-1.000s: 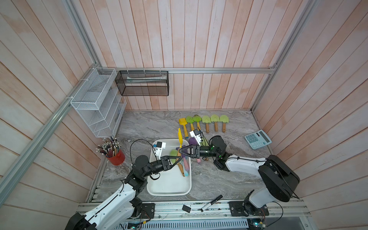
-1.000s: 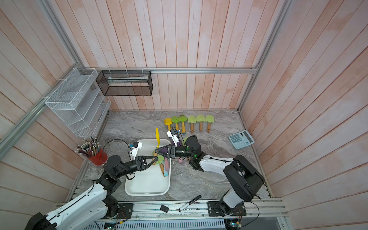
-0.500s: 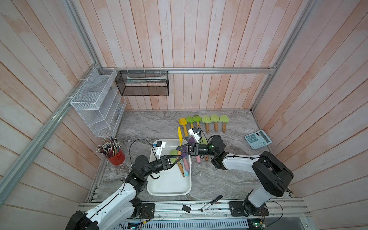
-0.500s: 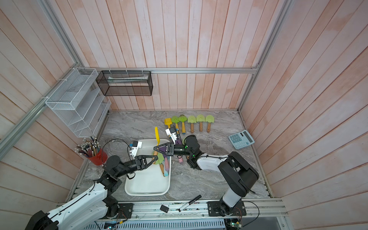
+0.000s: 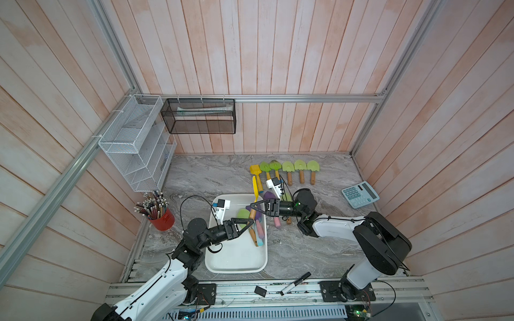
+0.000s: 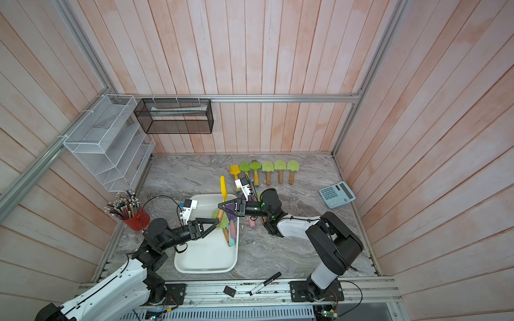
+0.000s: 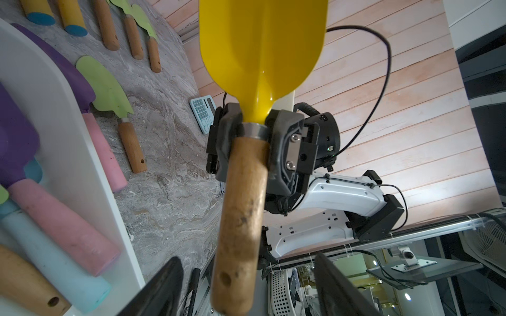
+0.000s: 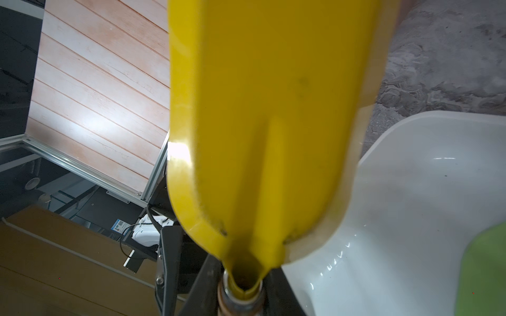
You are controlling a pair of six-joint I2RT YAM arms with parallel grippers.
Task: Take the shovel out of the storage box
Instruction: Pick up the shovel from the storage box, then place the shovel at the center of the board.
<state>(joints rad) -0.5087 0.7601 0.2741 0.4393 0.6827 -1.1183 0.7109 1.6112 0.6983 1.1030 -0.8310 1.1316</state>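
A yellow shovel (image 5: 254, 186) with a wooden handle (image 7: 241, 208) stands tilted over the far right corner of the white storage box (image 5: 236, 269), blade up. My right gripper (image 5: 252, 205) is shut on its metal neck, which shows in the left wrist view, and the blade (image 8: 268, 123) fills the right wrist view. My left gripper (image 7: 246, 290) is open, with its dark fingers (image 7: 161, 290) apart on either side of the handle's end and not touching it. More shovels (image 5: 258, 230) with pink, blue and wooden handles lie in the box (image 6: 205, 269).
A row of green and yellow shovels (image 5: 289, 169) lies at the back of the table, and a purple and a green one (image 7: 109, 90) lie just right of the box. A calculator (image 5: 360, 194) is at the right, a red pencil cup (image 5: 161, 218) at the left, a marker (image 5: 294, 283) on the front rail.
My right gripper has closed on the shovel's neck. My left gripper, which was shut on the handle, has opened and let go.
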